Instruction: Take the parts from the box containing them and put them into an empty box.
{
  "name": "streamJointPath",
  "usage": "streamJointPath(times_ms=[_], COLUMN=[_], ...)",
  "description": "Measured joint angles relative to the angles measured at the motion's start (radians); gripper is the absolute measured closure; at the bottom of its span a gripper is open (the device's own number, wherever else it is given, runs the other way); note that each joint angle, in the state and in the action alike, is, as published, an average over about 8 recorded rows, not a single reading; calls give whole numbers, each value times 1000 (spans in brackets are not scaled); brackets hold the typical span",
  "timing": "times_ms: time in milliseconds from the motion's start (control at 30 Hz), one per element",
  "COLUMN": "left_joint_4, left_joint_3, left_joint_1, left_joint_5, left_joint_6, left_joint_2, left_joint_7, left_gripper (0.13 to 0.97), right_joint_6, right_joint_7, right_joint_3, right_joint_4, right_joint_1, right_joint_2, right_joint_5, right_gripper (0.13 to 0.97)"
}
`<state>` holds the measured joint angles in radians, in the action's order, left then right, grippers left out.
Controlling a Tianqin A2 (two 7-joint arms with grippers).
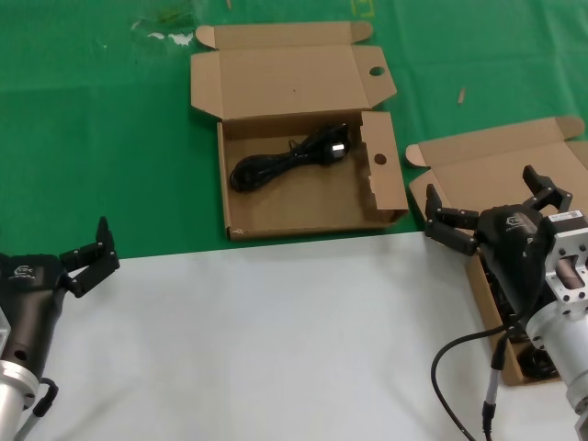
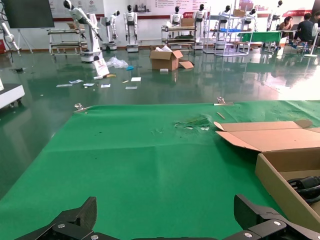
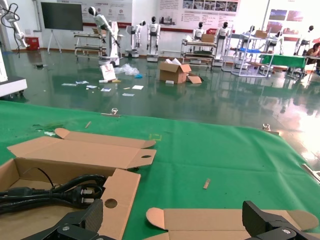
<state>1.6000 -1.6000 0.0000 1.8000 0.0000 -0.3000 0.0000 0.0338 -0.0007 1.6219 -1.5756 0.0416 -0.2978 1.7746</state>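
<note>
The round-holed box [image 1: 390,188] lies open at the back centre with one coiled black cable [image 1: 285,161] inside. The plain-flapped box [image 1: 496,165] lies open at the right; dark cables [image 1: 542,365] show in it behind my right arm. My right gripper [image 1: 478,182] is open and empty above that box's open lid. The right wrist view shows its fingers [image 3: 87,217] spread over the plain lid [image 3: 235,220], with the holed box [image 3: 120,192] and cable [image 3: 55,192] beside. My left gripper [image 1: 87,253] is open and empty at the near left.
A green cloth [image 1: 92,138] covers the far half of the table and a white surface [image 1: 276,340] the near half. In the left wrist view the open gripper [image 2: 167,210] hovers over green cloth, with the holed box [image 2: 280,185] to one side. A black cable [image 1: 459,367] hangs from my right arm.
</note>
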Motion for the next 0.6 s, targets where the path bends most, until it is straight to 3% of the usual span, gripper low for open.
streamJointPath(times_ms=[600], left_joint_4=[0], left_joint_3=[0], left_joint_1=[0], left_joint_5=[0], left_joint_6=[0], left_joint_2=[0], left_joint_7=[0], left_gripper=[132], right_joint_6=[0], right_joint_7=[0], right_joint_3=[0], right_joint_4=[0], right_joint_1=[0], right_joint_2=[0], right_joint_5=[0], right_gripper=[129])
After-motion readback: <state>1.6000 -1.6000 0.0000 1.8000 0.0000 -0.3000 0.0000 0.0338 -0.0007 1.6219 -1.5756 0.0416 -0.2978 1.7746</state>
